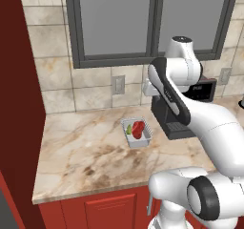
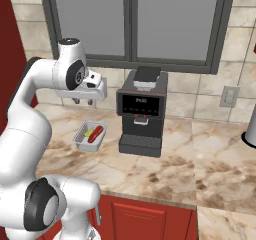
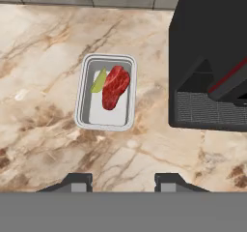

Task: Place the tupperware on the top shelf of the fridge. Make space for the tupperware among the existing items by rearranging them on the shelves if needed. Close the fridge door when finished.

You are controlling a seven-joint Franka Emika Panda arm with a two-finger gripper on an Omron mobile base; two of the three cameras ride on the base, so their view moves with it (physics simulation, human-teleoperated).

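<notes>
Clear rectangular tupperware (image 3: 106, 92) with red-green food sits mid marble counter (image 1: 81, 147), ungrasped; two-finger gripper (image 3: 123, 180) above, spread wide, empty. Everything left.

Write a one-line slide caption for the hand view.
Open end effector above the tupperware on the marble counter, beside the black coffee machine.

One tupperware (image 3: 106, 92) on counter (image 1: 81, 151), holding one red piece and one green piece. One black coffee machine (image 2: 142, 111) right of tub, against far wall. Two wall outlets: one (image 1: 117, 84) far left behind tub, one (image 2: 229, 96) far right. One window (image 2: 132, 19) with two panes. One grey vessel (image 2: 250, 132) at right edge, partly cropped.
</notes>
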